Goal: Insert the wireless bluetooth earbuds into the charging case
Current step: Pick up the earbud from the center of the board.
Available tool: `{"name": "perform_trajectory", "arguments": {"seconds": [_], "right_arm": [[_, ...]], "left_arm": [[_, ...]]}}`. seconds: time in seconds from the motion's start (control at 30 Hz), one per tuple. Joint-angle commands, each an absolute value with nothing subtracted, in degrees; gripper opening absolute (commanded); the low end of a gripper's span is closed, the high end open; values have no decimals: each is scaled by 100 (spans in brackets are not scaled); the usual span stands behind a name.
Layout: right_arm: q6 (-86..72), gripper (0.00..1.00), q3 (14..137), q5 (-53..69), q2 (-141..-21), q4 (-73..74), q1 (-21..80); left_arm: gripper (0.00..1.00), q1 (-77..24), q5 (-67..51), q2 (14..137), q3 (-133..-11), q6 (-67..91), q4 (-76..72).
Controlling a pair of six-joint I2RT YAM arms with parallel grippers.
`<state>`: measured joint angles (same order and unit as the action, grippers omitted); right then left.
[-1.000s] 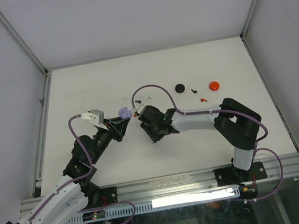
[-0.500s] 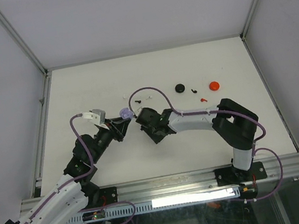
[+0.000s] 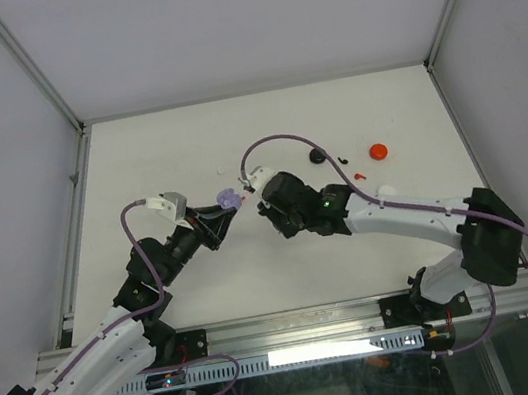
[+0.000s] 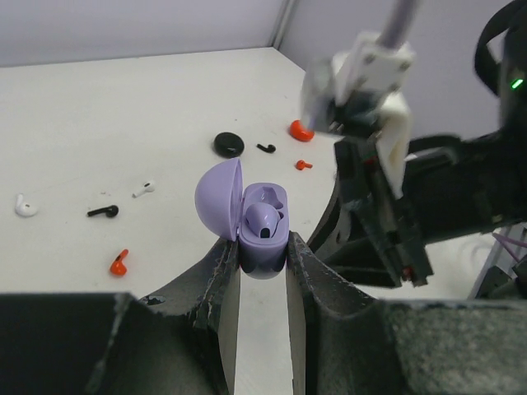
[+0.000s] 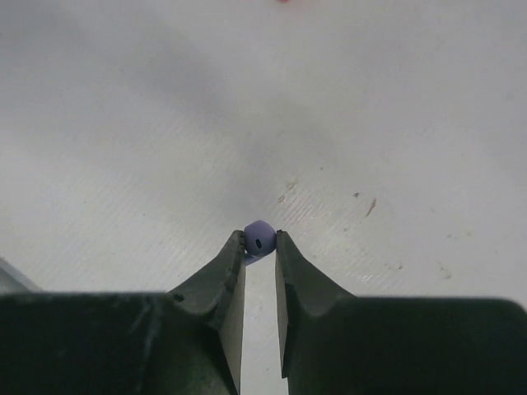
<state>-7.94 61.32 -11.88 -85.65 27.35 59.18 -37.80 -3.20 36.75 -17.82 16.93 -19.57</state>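
Note:
My left gripper [image 4: 262,257] is shut on the base of a lavender charging case [image 4: 263,240], held above the table with its lid [image 4: 219,200] open. One lavender earbud [image 4: 263,220] sits in the case. My right gripper [image 5: 260,244] is shut on a second lavender earbud [image 5: 260,238] at its fingertips, over bare table. In the top view the case [image 3: 229,200] and left gripper [image 3: 225,210] are just left of the right gripper [image 3: 259,204]. The right gripper also fills the right side of the left wrist view [image 4: 370,206].
On the table lie a black case [image 3: 318,155], a red case [image 3: 378,150], a black earbud [image 3: 342,159], a red earbud [image 3: 359,175] and a white round thing [image 3: 386,190]. The left wrist view shows white [image 4: 25,206], black [image 4: 104,211] and red [image 4: 118,263] earbuds.
The right arm has swung: its elbow moved out to the right and its wrist shifted up and right. The left gripper with the case moved slightly right.

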Motion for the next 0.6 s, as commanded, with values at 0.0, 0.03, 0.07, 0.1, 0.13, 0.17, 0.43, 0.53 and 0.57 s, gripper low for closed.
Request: {"name": "perform_trajectory", "arguments": {"seconds": [0.0, 0.03, 0.07, 0.1, 0.13, 0.17, 0.43, 0.53, 0.57], "right_arm": [[-71, 8, 5890, -1295, -7588, 1989, 5950], [69, 8, 5797, -1225, -7388, 1833, 5950], [211, 8, 5713, -1162, -7183, 1655, 5950], [350, 7, 5615, -1104, -6991, 1494, 5950], [500, 7, 5528, -1058, -6809, 1315, 5958], [638, 7, 5456, -1017, -6621, 1153, 5959], [1903, 5, 5123, -657, -5648, 214, 6028], [2332, 4, 5062, -517, -5442, -73, 6062], [2477, 4, 5023, -420, -5386, -192, 6065]], "left_arm": [[3, -3786, -929, 3700, -1791, 1631, -2630], [3, -3788, -1037, 3714, -1800, 1620, -2689], [3, -3787, -1148, 3728, -1802, 1600, -2755], [3, -3784, -1286, 3747, -1808, 1584, -2824], [4, -3786, -1389, 3763, -1815, 1560, -2894], [4, -3788, -1495, 3788, -1831, 1542, -2949], [5, -3788, -2242, 4097, -2113, 1361, -3151], [5, -3787, -2417, 4204, -2185, 1353, -3229], [6, -3788, -2465, 4236, -2201, 1364, -3273]]}}
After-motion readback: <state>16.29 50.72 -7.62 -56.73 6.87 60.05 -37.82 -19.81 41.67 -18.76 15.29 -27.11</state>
